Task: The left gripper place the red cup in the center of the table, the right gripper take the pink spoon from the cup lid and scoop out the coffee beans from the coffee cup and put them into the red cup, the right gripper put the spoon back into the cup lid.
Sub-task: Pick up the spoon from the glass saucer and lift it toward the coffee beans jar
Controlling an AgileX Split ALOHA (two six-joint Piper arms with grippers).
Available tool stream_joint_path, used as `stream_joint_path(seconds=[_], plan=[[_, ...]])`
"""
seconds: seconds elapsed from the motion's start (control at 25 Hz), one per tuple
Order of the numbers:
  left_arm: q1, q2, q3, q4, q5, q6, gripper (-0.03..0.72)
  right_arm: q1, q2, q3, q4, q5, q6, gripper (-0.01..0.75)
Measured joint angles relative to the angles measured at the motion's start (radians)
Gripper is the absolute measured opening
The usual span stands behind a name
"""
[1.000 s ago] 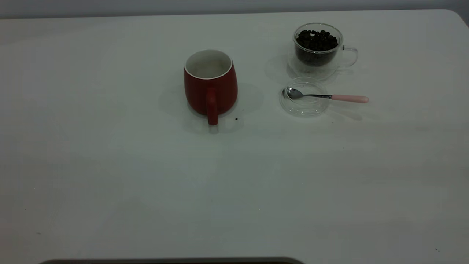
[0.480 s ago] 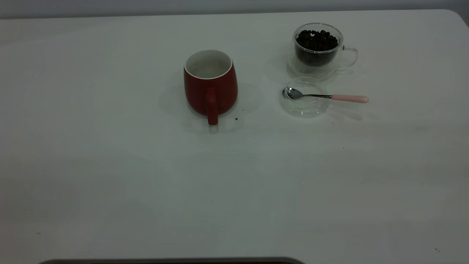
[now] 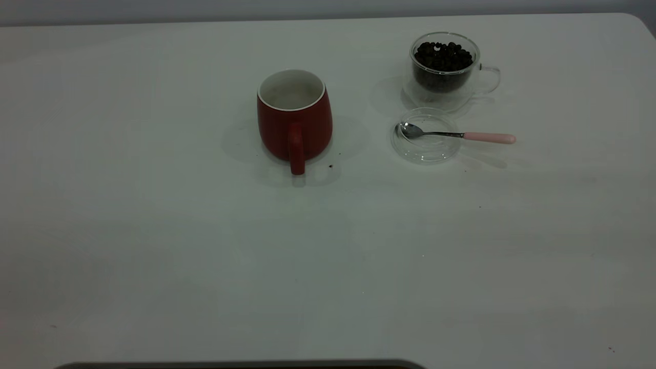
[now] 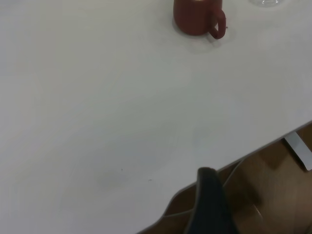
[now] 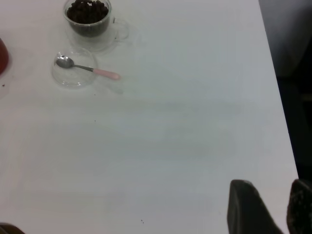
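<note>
The red cup (image 3: 294, 120) stands upright near the middle of the table (image 3: 205, 266), its handle toward the near edge; the left wrist view shows the red cup (image 4: 195, 19) far off. To its right lies the clear cup lid (image 3: 426, 151) with the pink spoon (image 3: 461, 135) resting in it, bowl inside, handle over the rim. Behind the lid stands the glass coffee cup (image 3: 445, 77) heaped with coffee beans (image 3: 443, 55). Neither arm appears in the exterior view. My right gripper (image 5: 275, 209) hovers open over the table's corner, far from the spoon (image 5: 90, 69). One dark left finger (image 4: 209, 202) shows beyond the table's edge.
A few dark specks lie on the table, one beside the red cup (image 3: 330, 166). In the left wrist view the table's edge (image 4: 234, 163) gives way to brown floor and a white cable. A dark strip (image 3: 241, 365) borders the near edge.
</note>
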State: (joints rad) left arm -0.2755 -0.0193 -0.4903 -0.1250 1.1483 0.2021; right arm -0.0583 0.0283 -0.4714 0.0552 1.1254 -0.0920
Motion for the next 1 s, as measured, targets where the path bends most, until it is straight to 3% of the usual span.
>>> stream_joint_path(seconds=[0.4, 0.8, 1.0], plan=[[0.013, 0.0, 0.001, 0.0, -0.001, 0.0, 0.586, 0.0, 0.0, 0.0, 0.0, 0.001, 0.0, 0.239], [0.289, 0.0, 0.001, 0.005, -0.001, 0.004, 0.586, 0.0, 0.0, 0.0, 0.001, 0.001, 0.0, 0.239], [0.312, 0.0, 0.001, 0.012, -0.001, -0.031, 0.586, 0.0, 0.0, 0.0, 0.001, 0.001, 0.0, 0.239]])
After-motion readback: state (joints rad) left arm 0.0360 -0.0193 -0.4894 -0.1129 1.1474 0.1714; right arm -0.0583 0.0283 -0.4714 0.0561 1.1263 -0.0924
